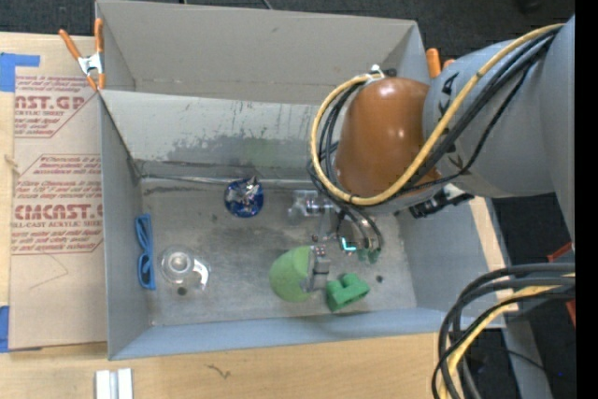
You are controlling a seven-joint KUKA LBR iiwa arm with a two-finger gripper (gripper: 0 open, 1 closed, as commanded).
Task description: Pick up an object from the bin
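My gripper (320,268) hangs low over the bin's front right part, its fingers reaching down at the right edge of a light green rounded object (291,275). I cannot make out how the fingers stand. Just right of the fingertips lies a darker green blocky piece (345,292). A small green bit (371,250) shows under the wrist to the right.
A blue ball with a shiny top (244,198) lies near the back wall. A clear plastic cup (179,266) and a blue strip-like object (144,250) lie at the left side. The arm and its orange cover reach in from the right.
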